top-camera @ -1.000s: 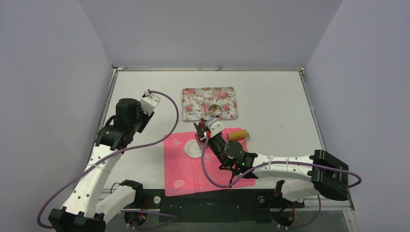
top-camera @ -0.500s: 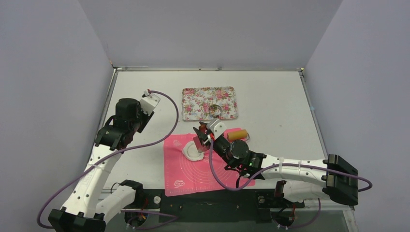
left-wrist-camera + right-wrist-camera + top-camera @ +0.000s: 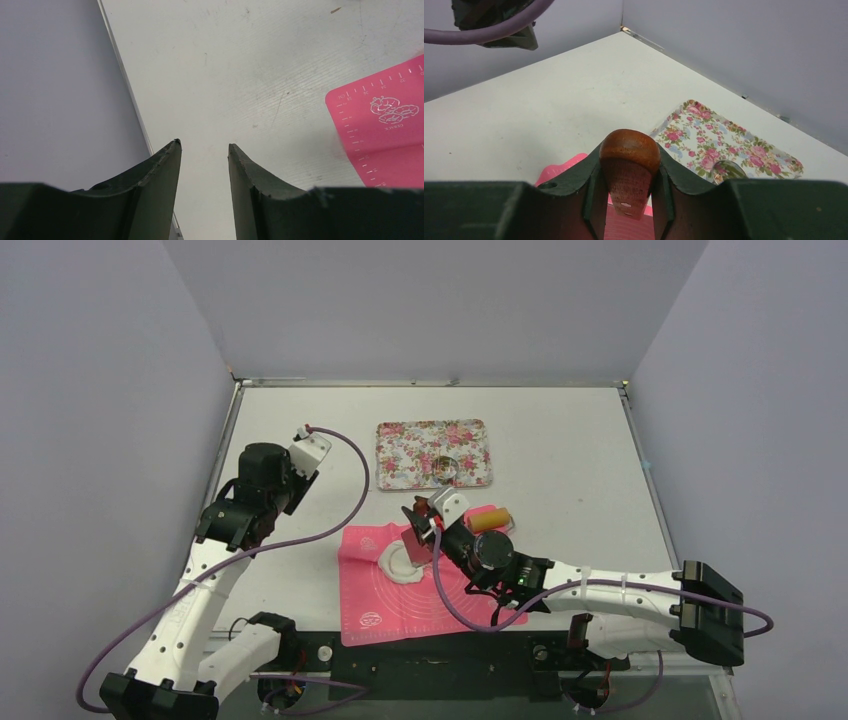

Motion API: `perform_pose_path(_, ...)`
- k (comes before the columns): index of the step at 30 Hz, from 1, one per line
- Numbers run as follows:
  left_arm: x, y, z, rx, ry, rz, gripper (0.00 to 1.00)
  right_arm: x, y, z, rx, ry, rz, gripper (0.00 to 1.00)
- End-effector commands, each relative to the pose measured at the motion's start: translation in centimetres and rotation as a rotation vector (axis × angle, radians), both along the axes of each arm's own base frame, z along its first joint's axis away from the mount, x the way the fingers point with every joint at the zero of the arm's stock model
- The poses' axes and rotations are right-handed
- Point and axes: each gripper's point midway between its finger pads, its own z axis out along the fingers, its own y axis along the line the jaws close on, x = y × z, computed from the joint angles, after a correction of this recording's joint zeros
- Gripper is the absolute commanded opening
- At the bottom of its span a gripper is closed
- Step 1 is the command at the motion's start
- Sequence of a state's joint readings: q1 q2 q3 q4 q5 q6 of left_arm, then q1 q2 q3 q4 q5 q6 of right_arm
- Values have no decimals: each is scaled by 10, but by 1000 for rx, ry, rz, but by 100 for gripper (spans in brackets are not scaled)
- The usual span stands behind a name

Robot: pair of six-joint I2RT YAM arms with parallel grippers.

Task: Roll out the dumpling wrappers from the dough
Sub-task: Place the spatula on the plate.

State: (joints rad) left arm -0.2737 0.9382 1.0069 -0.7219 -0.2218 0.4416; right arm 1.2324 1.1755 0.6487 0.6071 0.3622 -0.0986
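The dough is a flattened white lump on the pink mat. My right gripper hangs over the dough's far right edge, shut on the brown wooden handle of a dough scraper. The tool's dark lower end rests at the dough. In the right wrist view the handle fills the gap between the jaws, and the dough is hidden below. My left gripper stands open and empty over bare table near the left wall, well left of the mat. No dumpling wrappers are in view.
A floral tray lies beyond the mat, with a metal ring cutter on its near right part. A tan wooden cylinder lies at the mat's far right corner. The table's raised left edge runs beside the left gripper.
My right arm has drawn the tool toward the near edge. The dough slid nearer with it and the mat's far left part shifted. The left arm has stayed still.
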Motion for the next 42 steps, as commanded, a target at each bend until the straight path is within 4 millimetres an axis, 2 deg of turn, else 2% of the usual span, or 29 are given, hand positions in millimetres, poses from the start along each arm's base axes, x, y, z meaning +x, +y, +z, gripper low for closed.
perform_pose_path(1, 4, -5, 24, -31, -68, -20, 38, 11, -20, 34, 71, -20, -122, 0)
perform_pose_path(2, 4, -6, 24, -31, -67, -21, 38, 13, -24, 41, 78, -25, -142, 0)
perform_pose_path(8, 2, -13, 16, -40, -40, -59, 38, 33, -55, 43, 66, 6, -277, 0)
perform_pose_path(11, -3, -30, 6, -69, 11, -147, 38, 37, -64, 47, 112, 25, -271, 0)
perform_pose_path(14, -14, -51, -4, -106, 75, -257, 38, 41, -73, 43, 136, 48, -285, 0)
perform_pose_path(18, -19, -63, -11, -124, 113, -320, 38, 44, -72, 44, 189, 89, -291, 0)
perform_pose_path(21, -20, -67, -12, -138, 122, -333, 38, 56, -66, 46, 217, 107, -317, 0)
perform_pose_path(24, -21, -70, -14, -151, 130, -344, 38, 61, -48, 47, 233, 123, -280, 0)
perform_pose_path(27, -21, -68, -16, -147, 128, -337, 38, 66, -32, 33, 206, 149, -262, 0)
perform_pose_path(31, -22, -68, -17, -145, 129, -335, 38, 71, -29, 24, 179, 144, -283, 0)
perform_pose_path(36, -20, -68, -18, -144, 127, -334, 38, 84, -37, 13, 152, 139, -375, 0)
perform_pose_path(39, -19, -69, -17, -144, 126, -334, 38, 93, -39, 15, 136, 116, -434, 0)
perform_pose_path(42, -19, -68, -17, -142, 125, -329, 38, 100, -32, 15, 126, 106, -452, 0)
